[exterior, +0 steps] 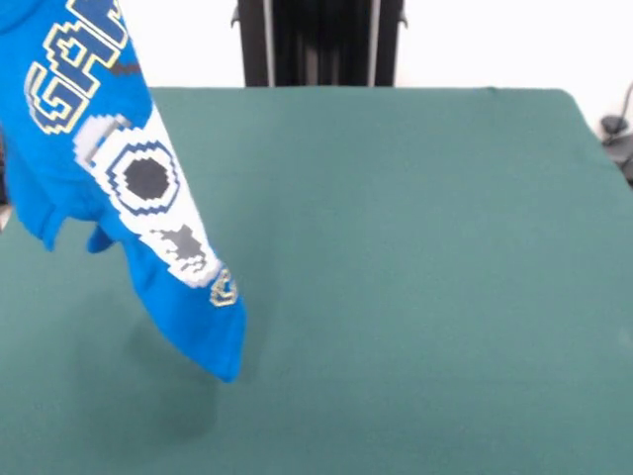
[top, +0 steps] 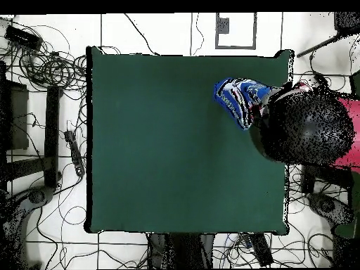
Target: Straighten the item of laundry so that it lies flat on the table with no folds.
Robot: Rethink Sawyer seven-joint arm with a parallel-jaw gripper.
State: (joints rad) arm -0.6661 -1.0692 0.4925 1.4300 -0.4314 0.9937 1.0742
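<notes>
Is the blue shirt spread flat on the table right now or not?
Not flat. The blue shirt hangs bunched in the air at the side of the table, a person leaning in beside it; only its lower tip nears the cloth.

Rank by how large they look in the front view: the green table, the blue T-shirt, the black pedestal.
1. Table, clearly largest.
2. T-shirt, hanging in the air, near the camera and cut by the edge, so its look misleads.
3. Pedestal, only partly visible.

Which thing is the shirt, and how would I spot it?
Find the big green table. At its left side in the front view, a bright blue T-shirt hangs down over it, not lying flat. Nothing else has white pixel letters and a game-controller picture.
</notes>
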